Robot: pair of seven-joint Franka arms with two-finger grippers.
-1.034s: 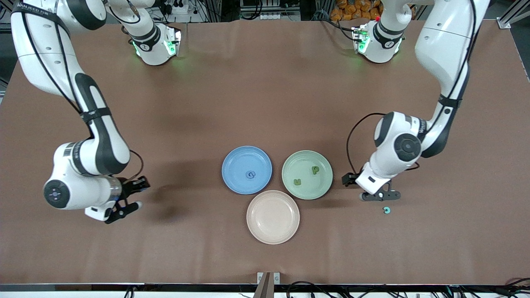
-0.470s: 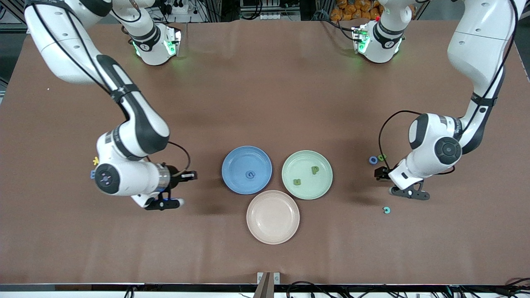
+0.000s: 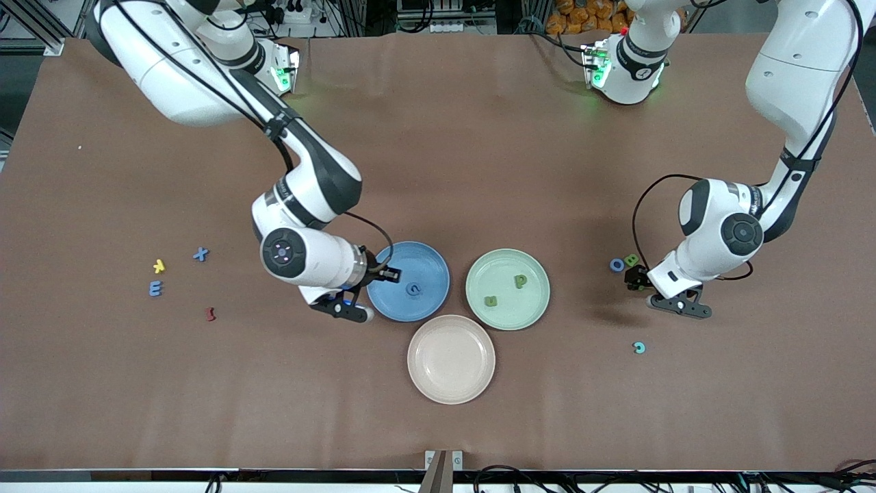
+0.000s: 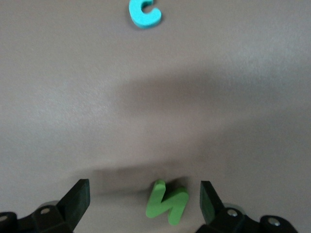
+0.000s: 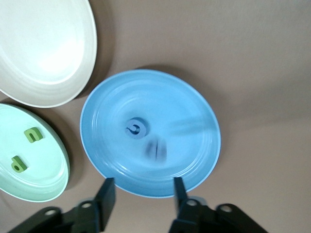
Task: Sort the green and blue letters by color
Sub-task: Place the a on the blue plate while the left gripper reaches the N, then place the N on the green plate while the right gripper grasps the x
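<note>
One blurred blue letter (image 5: 156, 149) shows above blue plate (image 5: 194, 111).

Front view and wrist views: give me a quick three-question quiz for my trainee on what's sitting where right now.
1. True or false: the green plate holds two green letters.
2. How many letters lie in the beige plate? A) none B) one C) two
3. Fill in the blank: the open left pincer hangs over a ___ letter lying on the table.
Key: 1 true; 2 A; 3 green.
</note>
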